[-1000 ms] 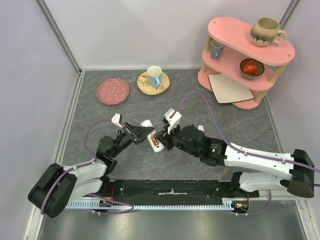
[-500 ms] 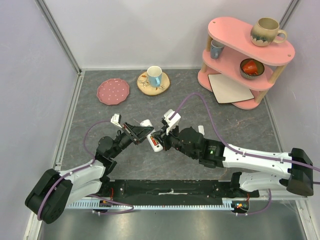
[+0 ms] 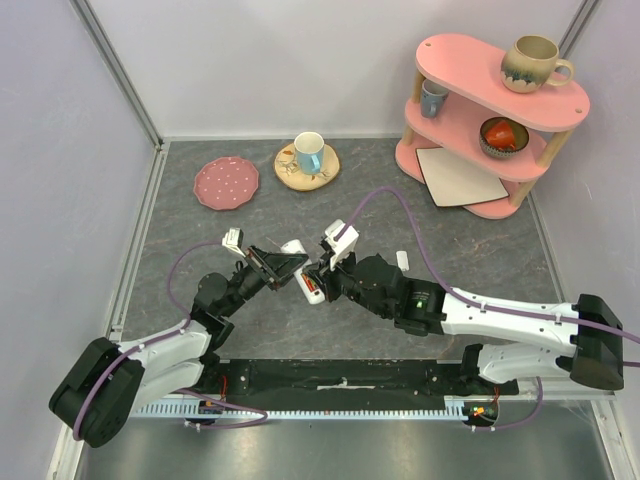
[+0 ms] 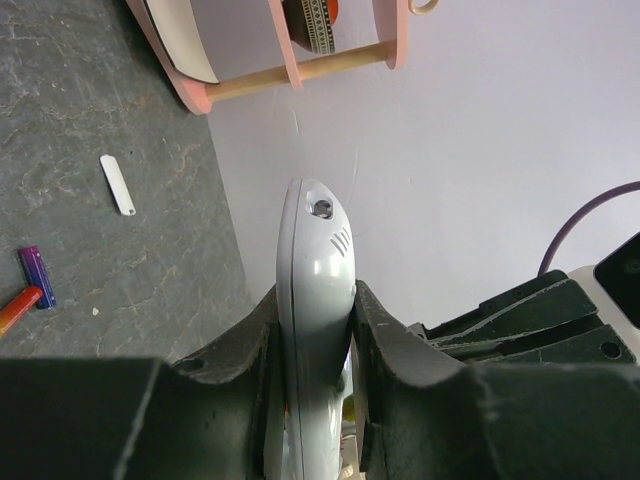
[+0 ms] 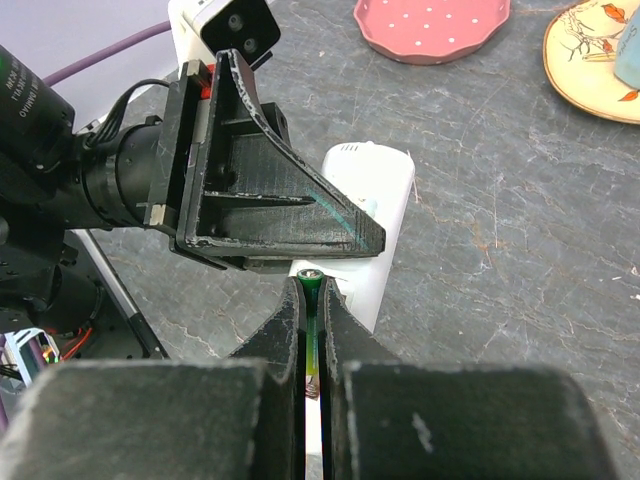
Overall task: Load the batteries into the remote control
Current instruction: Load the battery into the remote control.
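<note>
My left gripper (image 3: 277, 266) is shut on the white remote control (image 3: 300, 272) and holds it on edge above the table's middle. In the left wrist view the remote (image 4: 315, 290) stands edge-on between my fingers. A red battery (image 3: 311, 288) shows in its recess. My right gripper (image 5: 312, 297) is shut on a thin green battery (image 5: 311, 300), whose tip is right at the remote's open back (image 5: 375, 225), just below the left gripper's black jaw. A purple battery (image 4: 36, 275) and a red-orange battery (image 4: 15, 308) lie loose on the table.
A small white strip (image 4: 118, 184) lies on the grey table right of the arms. A pink three-tier shelf (image 3: 495, 110) with a mug and a bowl stands at the back right. A pink dotted plate (image 3: 226, 183) and a cup on a saucer (image 3: 308, 155) sit at the back.
My right arm has edged slightly left toward the remote with the green battery. The left gripper has kept the remote in the same place.
</note>
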Action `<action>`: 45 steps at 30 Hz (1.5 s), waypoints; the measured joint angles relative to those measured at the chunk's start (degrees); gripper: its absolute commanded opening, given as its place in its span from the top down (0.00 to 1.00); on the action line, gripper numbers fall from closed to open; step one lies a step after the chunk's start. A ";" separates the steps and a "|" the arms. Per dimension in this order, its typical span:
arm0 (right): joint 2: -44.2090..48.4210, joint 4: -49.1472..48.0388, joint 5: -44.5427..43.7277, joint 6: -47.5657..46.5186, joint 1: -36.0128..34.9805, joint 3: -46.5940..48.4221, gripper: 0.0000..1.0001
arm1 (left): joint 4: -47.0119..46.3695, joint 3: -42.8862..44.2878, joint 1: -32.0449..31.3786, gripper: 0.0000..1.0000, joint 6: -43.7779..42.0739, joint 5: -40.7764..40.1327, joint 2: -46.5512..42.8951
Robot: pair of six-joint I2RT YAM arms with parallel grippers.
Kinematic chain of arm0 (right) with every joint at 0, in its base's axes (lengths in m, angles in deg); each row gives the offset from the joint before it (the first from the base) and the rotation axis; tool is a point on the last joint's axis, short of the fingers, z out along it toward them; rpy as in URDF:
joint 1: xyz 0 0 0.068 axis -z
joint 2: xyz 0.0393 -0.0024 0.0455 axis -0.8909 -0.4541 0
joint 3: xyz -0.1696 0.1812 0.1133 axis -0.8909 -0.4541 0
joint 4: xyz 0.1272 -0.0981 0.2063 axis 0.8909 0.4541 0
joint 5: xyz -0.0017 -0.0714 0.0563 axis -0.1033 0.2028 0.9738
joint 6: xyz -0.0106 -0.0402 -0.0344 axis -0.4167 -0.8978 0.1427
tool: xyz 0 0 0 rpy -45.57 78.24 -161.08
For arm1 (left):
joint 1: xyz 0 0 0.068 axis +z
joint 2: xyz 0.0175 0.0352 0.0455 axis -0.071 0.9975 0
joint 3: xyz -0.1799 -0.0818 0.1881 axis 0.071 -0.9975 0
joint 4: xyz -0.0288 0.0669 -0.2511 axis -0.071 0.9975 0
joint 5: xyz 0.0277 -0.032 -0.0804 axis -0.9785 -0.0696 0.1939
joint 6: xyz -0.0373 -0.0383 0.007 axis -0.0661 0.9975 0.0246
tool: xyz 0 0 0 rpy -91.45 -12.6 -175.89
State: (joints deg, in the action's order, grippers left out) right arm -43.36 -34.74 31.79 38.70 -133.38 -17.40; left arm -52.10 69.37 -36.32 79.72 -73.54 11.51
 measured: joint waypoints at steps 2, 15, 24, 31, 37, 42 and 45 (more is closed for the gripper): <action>-0.42 0.07 0.00 0.02 0.00 0.00 1.00 | -0.02 0.00 -0.04 0.98 0.00 0.00 0.00; -1.05 1.88 -0.68 1.33 0.00 0.04 1.00 | 0.13 -0.02 -0.42 0.98 -0.39 -1.44 -0.66; -2.34 5.92 -0.59 3.19 0.00 2.12 1.00 | 0.98 -0.39 -0.59 0.98 -1.31 -1.77 -1.42; -3.34 8.79 -0.44 5.57 0.00 3.78 1.00 | 1.55 -0.44 -0.66 0.98 -2.47 -2.05 -2.03; -3.93 9.94 -0.66 7.69 0.00 4.00 1.00 | 2.23 -1.33 -0.76 0.98 -3.08 -2.60 -3.02; -4.26 10.73 -1.09 9.09 0.00 4.52 1.00 | 4.33 -1.51 -0.96 0.98 -4.09 -3.39 -5.16; -4.37 10.73 -1.18 9.62 0.00 4.68 0.99 | 4.94 -1.62 -1.01 0.98 -4.55 -4.00 -6.16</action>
State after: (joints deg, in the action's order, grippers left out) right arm -47.73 -24.01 30.61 48.32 -133.38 -12.72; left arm -47.16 67.75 -37.33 75.18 -77.54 5.35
